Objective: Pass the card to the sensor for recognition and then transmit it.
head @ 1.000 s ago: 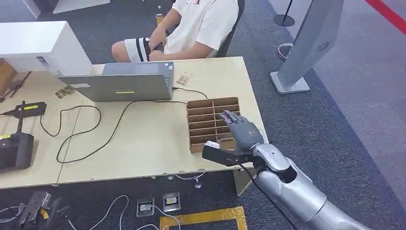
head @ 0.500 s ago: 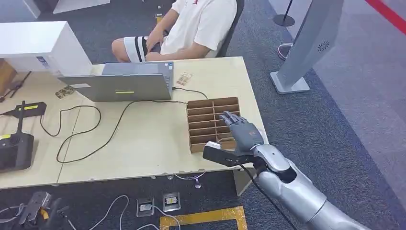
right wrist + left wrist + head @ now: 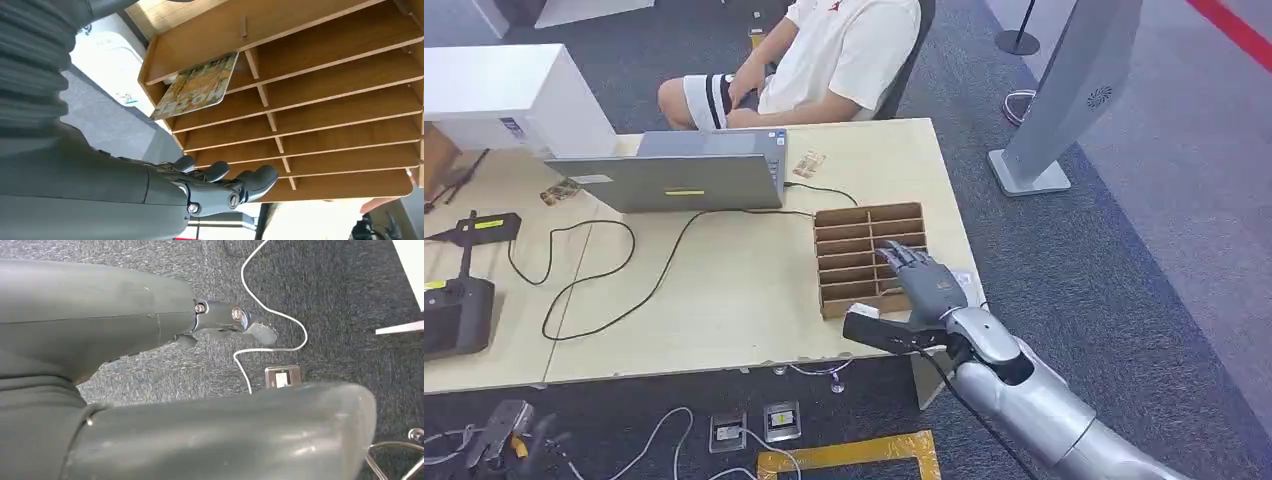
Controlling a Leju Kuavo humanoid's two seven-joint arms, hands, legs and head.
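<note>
Right hand over the rack at the bench's right edge

The right hand (image 3: 927, 283) hovers over the rack (image 3: 856, 252), fingers apart and holding nothing. The card (image 3: 196, 87) lies tilted in a rack slot. The left hand (image 3: 227, 325) hangs over the floor, holding nothing.

Part of the card (image 3: 197, 86) tucked inside a slot of the wooden rack (image 3: 320, 90), its print partly legible.

Head view looks down from high; right wrist view, close, shares the wooden rack (image 3: 867, 258) (image 3: 320, 100)
</note>
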